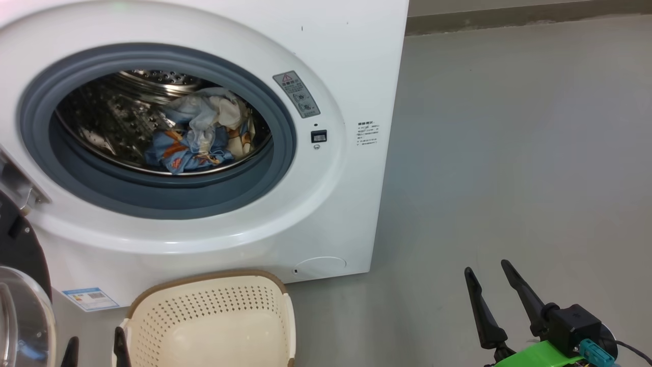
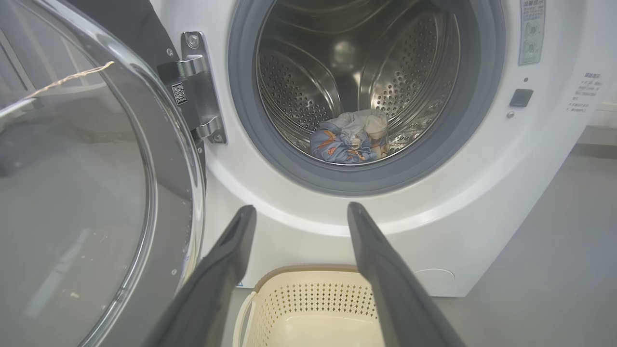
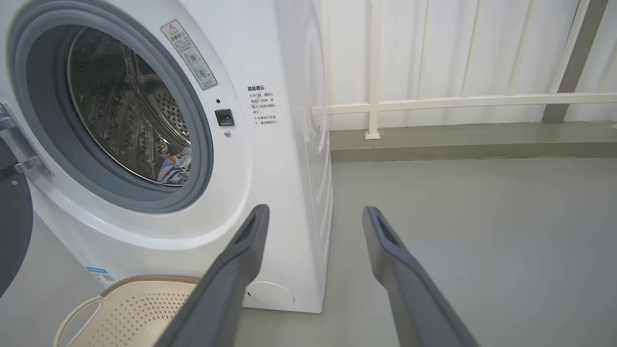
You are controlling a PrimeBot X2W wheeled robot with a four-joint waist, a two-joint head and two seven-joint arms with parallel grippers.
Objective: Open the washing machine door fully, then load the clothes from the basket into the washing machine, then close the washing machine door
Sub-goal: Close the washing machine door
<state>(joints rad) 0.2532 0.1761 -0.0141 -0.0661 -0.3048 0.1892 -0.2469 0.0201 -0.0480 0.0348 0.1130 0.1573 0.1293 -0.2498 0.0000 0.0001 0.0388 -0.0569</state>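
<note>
A smooth grey floor (image 1: 509,153) is stretching across the room, and a white railing (image 3: 458,102) is running along pale wall panels at 1 o'clock in the right wrist view. One boxy white washing machine (image 1: 331,214) is standing at 10 o'clock in the head view. Its round washing machine door (image 2: 72,193), glossy black around a bulging clear bowl, is hanging open at 8 o'clock on a metal hinge (image 2: 200,86). One crumpled bundle of soft light-blue and cream clothes (image 1: 196,137) is lying inside the perforated steel drum (image 1: 102,117), ringed by a grey rubber gasket (image 1: 153,199). One cream perforated plastic basket (image 1: 204,278) with a brown rim is sitting at 7 o'clock, showing its bare bottom. Two end effectors are showing: the left end effector (image 2: 300,209) is hovering above the basket, fingers spread wide and holding nothing, and the right end effector (image 1: 486,266) is gaping wide at 4 o'clock, gripping nothing.
</note>
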